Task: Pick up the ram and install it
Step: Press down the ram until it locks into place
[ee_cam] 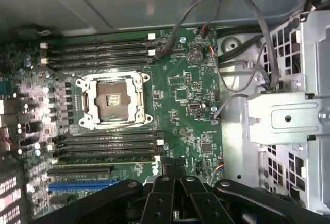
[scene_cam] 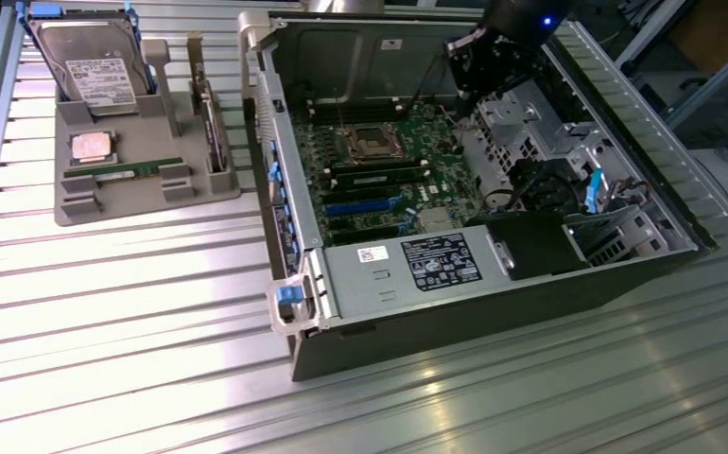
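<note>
A: Hanging above the far end of the open case (scene_cam: 338,312), the gripper (scene_cam: 476,59) is seen clenched, with nothing held between its fingers. In the wrist view its black linkage (ee_cam: 178,198) is shown over the motherboard (ee_cam: 185,105).

B: And the ram?

A: The ram (scene_cam: 114,174) is found well apart from the gripper, outside the case, lying flat in a slot of the grey holder (scene_cam: 149,113) on the table (scene_cam: 112,312). No contact with it is made.

B: What else is kept in that holder?

A: A hard drive (scene_cam: 93,66) is stood upright at its back, and a square processor (scene_cam: 92,147) is laid just beside the ram. A card (scene_cam: 213,123) is stood on edge at the holder's side nearer the case.

B: What is nearest the gripper?

A: Below it the empty CPU socket (ee_cam: 112,99) is seen, flanked on two sides by banks of memory slots (ee_cam: 103,51). A metal bracket (ee_cam: 286,116) and dark cables (ee_cam: 258,23) are placed just beside it. A power supply (scene_cam: 440,265) is seated at the case's end farthest from the gripper.
</note>
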### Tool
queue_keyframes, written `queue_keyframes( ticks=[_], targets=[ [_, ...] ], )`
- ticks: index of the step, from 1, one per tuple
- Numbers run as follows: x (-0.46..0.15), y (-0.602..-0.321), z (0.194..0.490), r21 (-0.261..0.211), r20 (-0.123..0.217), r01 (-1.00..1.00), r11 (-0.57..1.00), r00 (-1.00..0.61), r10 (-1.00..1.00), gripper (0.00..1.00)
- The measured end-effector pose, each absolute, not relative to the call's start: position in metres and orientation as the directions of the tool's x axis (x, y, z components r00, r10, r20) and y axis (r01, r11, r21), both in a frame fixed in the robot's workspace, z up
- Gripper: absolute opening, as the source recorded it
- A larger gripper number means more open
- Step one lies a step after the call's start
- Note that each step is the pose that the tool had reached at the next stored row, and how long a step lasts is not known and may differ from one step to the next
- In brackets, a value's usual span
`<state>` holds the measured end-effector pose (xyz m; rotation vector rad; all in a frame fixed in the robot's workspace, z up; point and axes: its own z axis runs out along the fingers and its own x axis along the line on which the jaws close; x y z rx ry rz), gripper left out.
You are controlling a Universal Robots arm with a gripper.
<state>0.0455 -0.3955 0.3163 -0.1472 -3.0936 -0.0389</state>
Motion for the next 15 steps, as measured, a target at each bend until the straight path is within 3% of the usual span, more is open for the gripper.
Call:
queue_keyframes(
  ticks=[15],
  targets=[
    [0.0455, -0.3954, 0.3160, 0.023, 0.045, 0.434, 0.900, -0.900, 0.433, 0.11]
  ],
)
